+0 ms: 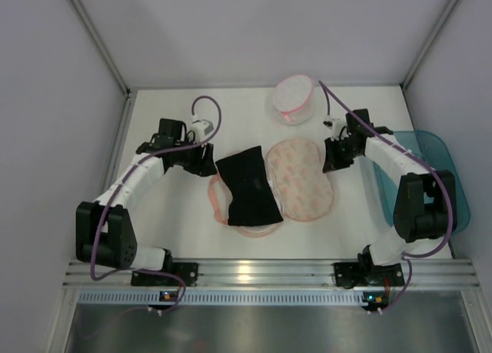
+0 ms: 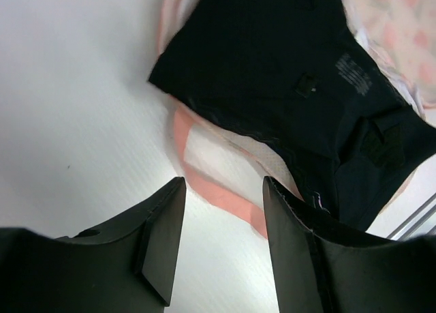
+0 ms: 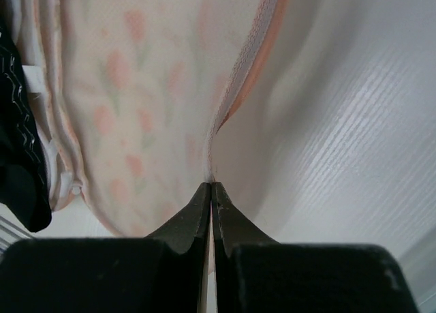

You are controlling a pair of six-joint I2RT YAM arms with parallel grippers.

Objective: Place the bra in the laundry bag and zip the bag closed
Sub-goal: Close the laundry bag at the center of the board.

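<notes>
Half laundry bag [image 1: 301, 181] hidden under bra [image 1: 247, 185]; right jaws clenched on rim, left jaws released.

The bra [image 1: 247, 188] partly hides the laundry bag [image 1: 301, 180].

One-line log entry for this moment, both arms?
black fabric bra lying on open speckled mesh laundry bag | right gripper shut on its edge | left gripper open, empty
</notes>
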